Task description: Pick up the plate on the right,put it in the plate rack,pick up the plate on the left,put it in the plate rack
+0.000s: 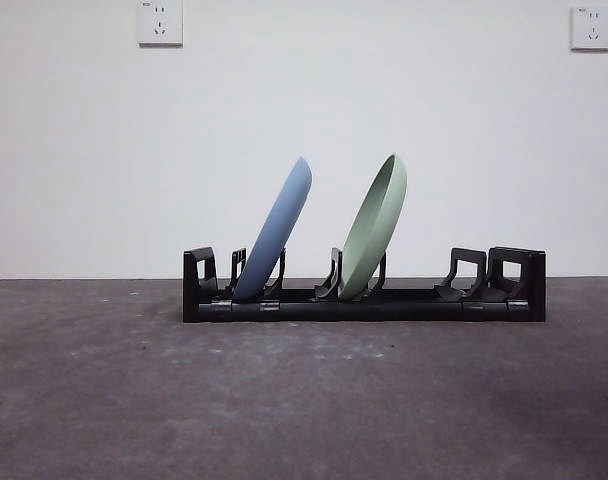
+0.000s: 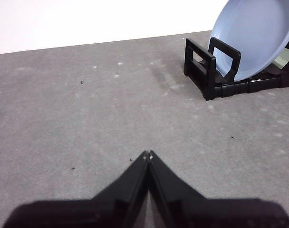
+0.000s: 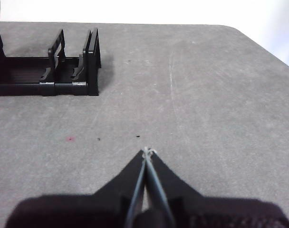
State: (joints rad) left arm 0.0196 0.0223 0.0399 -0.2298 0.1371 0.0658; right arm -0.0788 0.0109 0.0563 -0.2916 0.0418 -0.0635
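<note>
The long black plate rack [image 1: 384, 308] stands across the middle of the grey table. A blue plate [image 1: 279, 228] leans in its left prongs and a pale green plate [image 1: 376, 225] leans in the middle prongs. In the left wrist view the blue plate [image 2: 256, 35] and the rack's end [image 2: 204, 66] show some way off from my left gripper [image 2: 148, 155], which is shut and holds nothing. My right gripper [image 3: 147, 151] is shut too, above bare table, away from the rack's other end [image 3: 90, 61]. Neither arm shows in the front view.
The rack's right-hand prongs [image 1: 464, 272] hold nothing. A white wall with two sockets [image 1: 160, 22] stands behind the table. The table's corner and edge [image 3: 249, 40] show in the right wrist view.
</note>
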